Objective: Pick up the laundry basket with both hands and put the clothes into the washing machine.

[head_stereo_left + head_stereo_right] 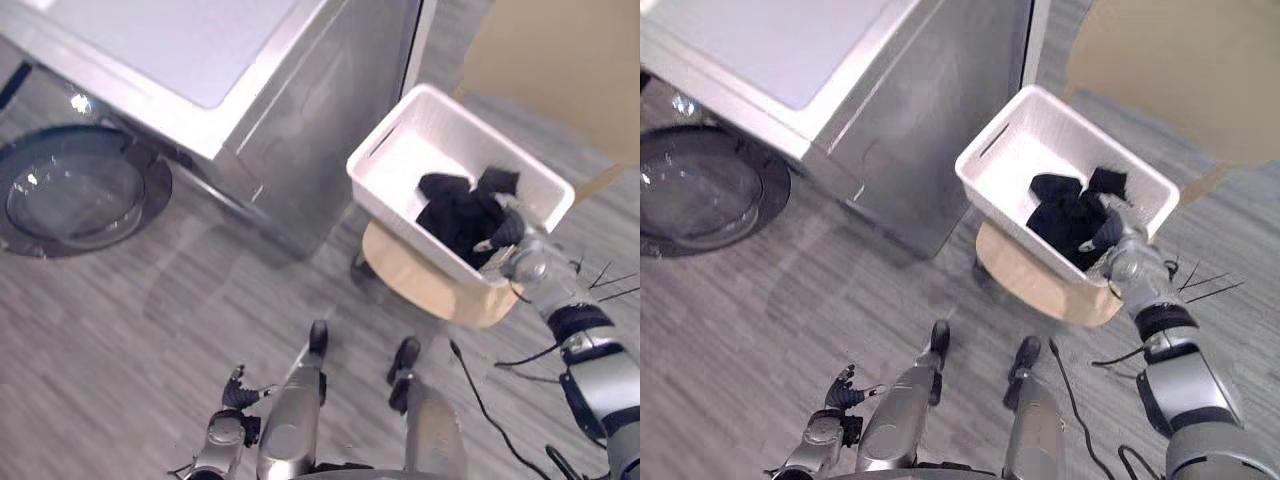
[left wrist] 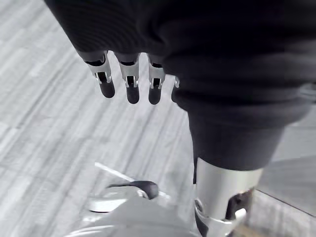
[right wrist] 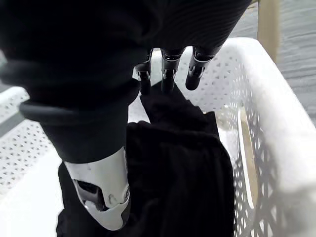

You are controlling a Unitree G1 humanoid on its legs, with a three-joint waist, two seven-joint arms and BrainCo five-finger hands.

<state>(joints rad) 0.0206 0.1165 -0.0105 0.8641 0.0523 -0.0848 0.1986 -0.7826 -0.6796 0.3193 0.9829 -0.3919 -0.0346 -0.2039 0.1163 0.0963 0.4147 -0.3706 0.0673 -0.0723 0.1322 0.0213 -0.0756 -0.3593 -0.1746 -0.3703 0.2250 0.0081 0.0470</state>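
Observation:
A white plastic laundry basket (image 1: 432, 142) sits on a round wooden stool (image 1: 415, 272) right of the washing machine (image 1: 290, 130). Black clothes (image 1: 453, 215) lie bunched in the basket's near right part. My right hand (image 1: 512, 234) reaches in over the basket's near right rim. In the right wrist view its straight fingers (image 3: 196, 69) rest on the black clothes (image 3: 177, 163), with the perforated basket wall (image 3: 261, 113) beside them. My left hand (image 1: 233, 398) hangs low at the lower left above the floor, and its relaxed fingers (image 2: 131, 85) hold nothing.
The washer's round glass door (image 1: 75, 195) stands open at the far left, low over the grey plank floor (image 1: 180, 300). A tan panel (image 1: 560, 60) stands behind the basket at the upper right.

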